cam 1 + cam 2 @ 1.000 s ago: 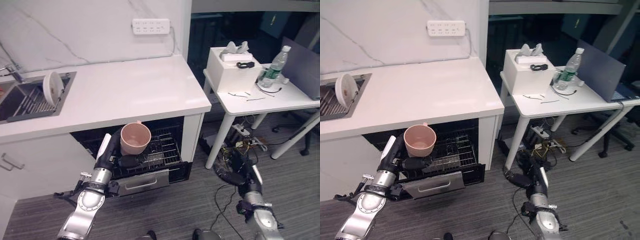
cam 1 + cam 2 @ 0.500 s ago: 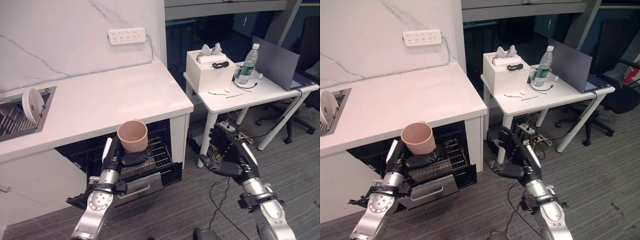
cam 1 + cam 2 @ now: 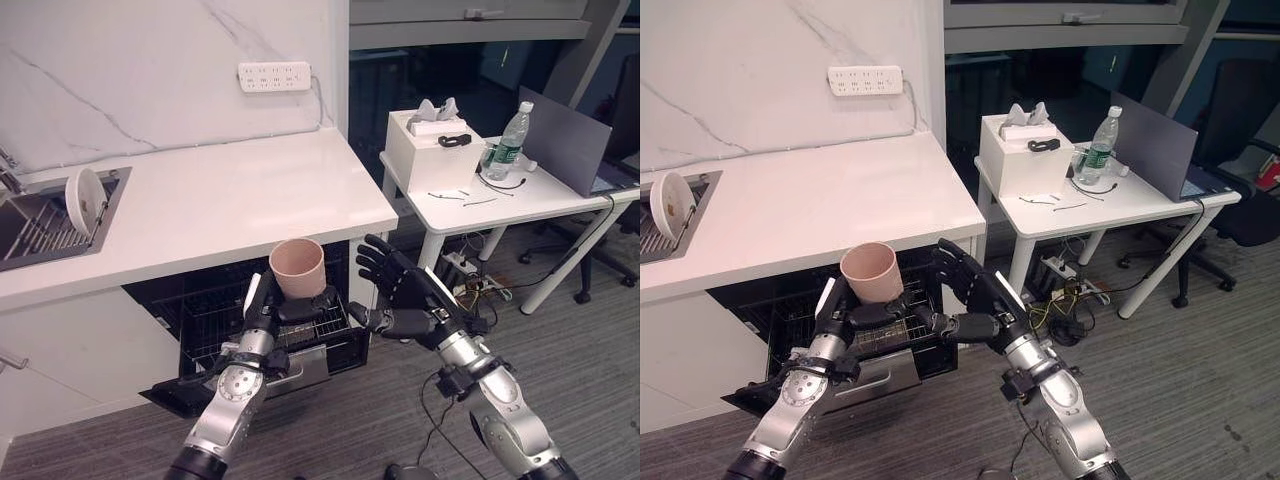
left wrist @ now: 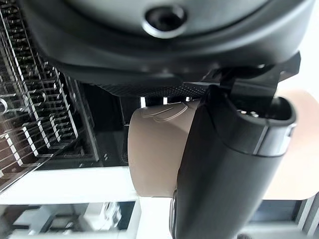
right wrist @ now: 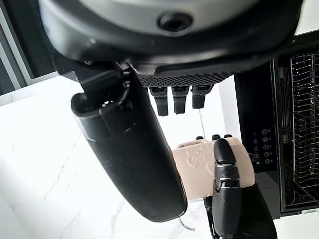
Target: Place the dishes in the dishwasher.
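My left hand (image 3: 283, 312) grips the pink cup (image 3: 298, 268) upright at frame centre above the dishwasher rack (image 3: 230, 315); my right hand (image 3: 405, 297) spreads wide beside it, ready to assist.

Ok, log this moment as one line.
left robot hand: holding pink cup above dishwasher rack | right robot hand: open beside cup

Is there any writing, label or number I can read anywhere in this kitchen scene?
None can be read.
Water bottle label: too small to read.
Dishwasher control panel: small symbols, illegible.
Pink cup in the left hand: raised marks on its side, illegible.
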Controlling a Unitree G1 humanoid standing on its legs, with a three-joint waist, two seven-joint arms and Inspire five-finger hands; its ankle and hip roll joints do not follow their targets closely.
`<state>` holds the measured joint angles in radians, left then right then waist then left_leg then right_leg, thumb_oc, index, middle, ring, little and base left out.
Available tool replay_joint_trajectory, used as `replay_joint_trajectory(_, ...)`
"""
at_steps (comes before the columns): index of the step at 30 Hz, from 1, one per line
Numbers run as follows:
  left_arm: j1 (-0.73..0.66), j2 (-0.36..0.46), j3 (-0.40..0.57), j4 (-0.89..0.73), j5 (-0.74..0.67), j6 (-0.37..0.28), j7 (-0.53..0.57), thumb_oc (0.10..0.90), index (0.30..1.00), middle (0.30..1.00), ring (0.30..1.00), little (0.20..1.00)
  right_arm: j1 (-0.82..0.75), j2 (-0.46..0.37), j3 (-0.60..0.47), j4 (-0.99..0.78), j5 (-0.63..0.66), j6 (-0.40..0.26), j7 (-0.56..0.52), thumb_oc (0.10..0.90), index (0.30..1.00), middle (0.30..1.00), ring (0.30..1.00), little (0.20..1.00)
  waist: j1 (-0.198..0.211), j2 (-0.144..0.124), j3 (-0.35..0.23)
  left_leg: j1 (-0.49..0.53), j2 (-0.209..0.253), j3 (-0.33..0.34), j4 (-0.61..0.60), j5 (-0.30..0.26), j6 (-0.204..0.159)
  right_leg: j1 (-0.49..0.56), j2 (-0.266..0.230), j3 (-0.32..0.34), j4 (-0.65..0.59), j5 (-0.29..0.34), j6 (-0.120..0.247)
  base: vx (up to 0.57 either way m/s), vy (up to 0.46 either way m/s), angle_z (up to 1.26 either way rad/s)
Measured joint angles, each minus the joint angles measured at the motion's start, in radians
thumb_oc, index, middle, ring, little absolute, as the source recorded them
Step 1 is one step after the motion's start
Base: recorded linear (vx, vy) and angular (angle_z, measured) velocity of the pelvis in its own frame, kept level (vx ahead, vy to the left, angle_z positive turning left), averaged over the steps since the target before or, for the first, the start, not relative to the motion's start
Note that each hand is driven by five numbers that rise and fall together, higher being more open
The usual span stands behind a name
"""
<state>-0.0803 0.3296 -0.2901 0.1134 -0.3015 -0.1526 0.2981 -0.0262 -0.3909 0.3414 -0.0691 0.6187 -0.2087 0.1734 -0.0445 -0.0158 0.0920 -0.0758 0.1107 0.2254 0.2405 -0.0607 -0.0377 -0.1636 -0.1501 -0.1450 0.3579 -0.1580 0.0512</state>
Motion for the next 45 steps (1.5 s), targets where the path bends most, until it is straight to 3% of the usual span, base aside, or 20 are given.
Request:
replay_joint_trajectory(5, -0.053, -0.003, -0.040, 0.027, 0.059, -0.002, 0.091, 0.400, 0.300, 0.300, 0.300, 0.300, -0.148, 0.035, 0.038, 0.042, 0.011, 0.000, -0.084, 0.800, 0.900, 0.900, 0.900, 0.900, 0.021, 0.000, 0.000, 0.002, 0.000, -0.004, 0.000, 0.000, 0.000, 0.003, 0.001, -0.003, 0.000, 0.001, -0.001, 0.00, -0.002, 0.01)
replay_joint_trajectory(10, -0.062, 0.003, -0.039, 0.029, 0.118, -0.031, 0.152, 0.400, 0.300, 0.300, 0.300, 0.300, -0.173, 0.034, 0.048, 0.044, 0.011, 0.014, -0.092, 0.800, 0.900, 0.900, 0.900, 0.900, 0.054, -0.001, 0.000, 0.006, -0.001, -0.013, 0.000, 0.000, 0.000, 0.019, -0.001, -0.013, -0.006, 0.000, -0.004, -0.02, -0.008, 0.06)
replay_joint_trajectory(17, -0.065, 0.003, -0.066, 0.029, 0.161, -0.031, 0.157, 0.400, 0.300, 0.300, 0.300, 0.300, -0.177, 0.035, 0.110, 0.048, 0.010, 0.046, -0.092, 0.800, 0.900, 0.900, 0.900, 0.900, 0.062, -0.004, 0.000, 0.005, -0.006, -0.017, -0.001, -0.002, 0.002, 0.020, -0.006, -0.017, -0.006, -0.001, -0.005, -0.01, 0.000, 0.01)
replay_joint_trajectory(36, -0.065, 0.012, -0.103, 0.031, 0.174, -0.031, 0.156, 0.400, 0.300, 0.300, 0.300, 0.300, -0.264, 0.045, 0.149, 0.096, 0.010, 0.123, -0.093, 0.800, 0.900, 0.900, 0.900, 0.900, 0.078, -0.009, 0.000, -0.012, -0.007, -0.058, 0.006, -0.002, 0.001, 0.035, -0.011, -0.057, -0.002, -0.009, -0.008, -0.01, -0.005, 0.06)
replay_joint_trajectory(45, -0.067, 0.013, -0.112, 0.047, 0.280, -0.030, 0.223, 0.400, 0.300, 0.300, 0.300, 0.300, -0.288, 0.060, 0.163, 0.122, 0.010, 0.195, -0.117, 0.800, 0.900, 0.900, 0.900, 0.900, 0.077, -0.009, 0.000, -0.013, -0.007, -0.062, 0.009, -0.002, 0.000, 0.033, -0.012, -0.059, 0.011, -0.015, -0.013, 0.00, 0.000, 0.00)
